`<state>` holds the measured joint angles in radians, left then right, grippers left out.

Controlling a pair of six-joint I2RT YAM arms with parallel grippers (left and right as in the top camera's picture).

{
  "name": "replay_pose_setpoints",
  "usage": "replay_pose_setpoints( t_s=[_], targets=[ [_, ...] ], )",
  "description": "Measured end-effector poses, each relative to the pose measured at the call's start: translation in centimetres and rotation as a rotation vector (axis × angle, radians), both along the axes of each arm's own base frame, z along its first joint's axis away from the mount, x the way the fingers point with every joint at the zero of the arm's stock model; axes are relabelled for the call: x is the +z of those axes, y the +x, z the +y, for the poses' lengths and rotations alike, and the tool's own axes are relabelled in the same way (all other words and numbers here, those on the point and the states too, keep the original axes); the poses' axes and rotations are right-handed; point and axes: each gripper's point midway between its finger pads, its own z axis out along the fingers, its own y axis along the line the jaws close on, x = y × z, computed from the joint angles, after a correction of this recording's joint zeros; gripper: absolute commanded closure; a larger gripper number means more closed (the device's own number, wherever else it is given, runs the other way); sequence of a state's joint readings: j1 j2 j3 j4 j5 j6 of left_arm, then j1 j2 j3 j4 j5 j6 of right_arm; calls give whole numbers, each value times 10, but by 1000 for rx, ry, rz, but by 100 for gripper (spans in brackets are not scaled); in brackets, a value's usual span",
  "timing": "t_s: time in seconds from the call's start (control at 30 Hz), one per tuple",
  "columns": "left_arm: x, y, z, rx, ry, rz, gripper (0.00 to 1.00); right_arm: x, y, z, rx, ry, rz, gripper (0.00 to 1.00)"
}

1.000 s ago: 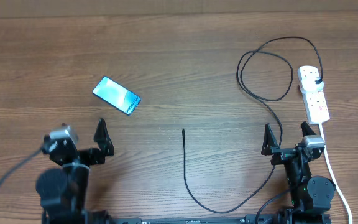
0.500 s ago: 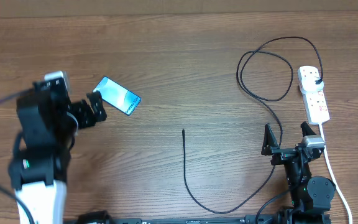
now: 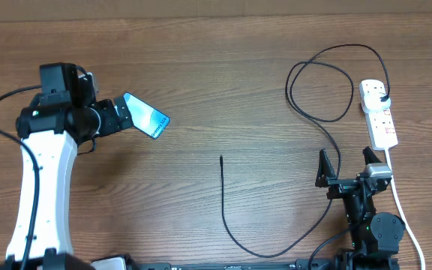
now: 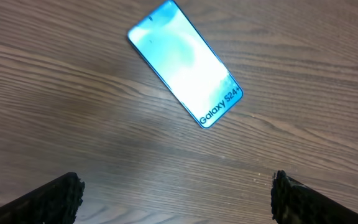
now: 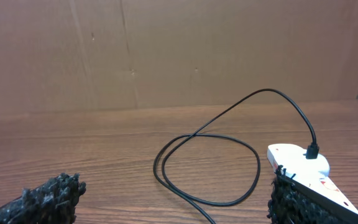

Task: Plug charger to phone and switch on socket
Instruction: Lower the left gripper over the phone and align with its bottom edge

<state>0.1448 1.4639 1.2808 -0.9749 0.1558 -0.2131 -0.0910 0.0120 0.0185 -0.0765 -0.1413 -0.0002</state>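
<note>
Near phone (image 4: 185,65): left tool (image 4: 176,186), jaws wide | right tool (image 3: 345,157): jaws wide

left gripper (image 3: 121,114) perhaps over phone (image 3: 148,117)

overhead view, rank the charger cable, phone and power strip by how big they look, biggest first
1. charger cable: by far the largest, its loops spread over the right side.
2. power strip: clearly longer than the phone here.
3. phone: the smallest.
</note>
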Motion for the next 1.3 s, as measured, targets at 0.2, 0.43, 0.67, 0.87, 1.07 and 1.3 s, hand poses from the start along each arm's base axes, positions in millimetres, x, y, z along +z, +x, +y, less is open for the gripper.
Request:
replay_pose_setpoints(
  t_s=[0.2, 0.43, 0.67, 0.87, 1.07, 1.3],
  targets=[
    [-21, 4, -7, 106, -100, 76, 0, 0, 0, 0, 0, 1, 0, 0],
    [-42, 11, -16, 327, -169, 162, 0, 0, 0, 0, 0, 0, -1, 0],
    [-46, 38, -63, 347, -118, 256, 0, 0, 0, 0, 0, 0, -1, 0],
    [-44, 74, -87, 332, -94, 205, 0, 0, 0, 0, 0, 0, 0, 0],
    [-45, 76, -88, 342, -94, 202, 0, 0, 0, 0, 0, 1, -1, 0],
    [-48, 60, -83, 446, -103, 271, 0, 0, 0, 0, 0, 0, 0, 0]
  ],
)
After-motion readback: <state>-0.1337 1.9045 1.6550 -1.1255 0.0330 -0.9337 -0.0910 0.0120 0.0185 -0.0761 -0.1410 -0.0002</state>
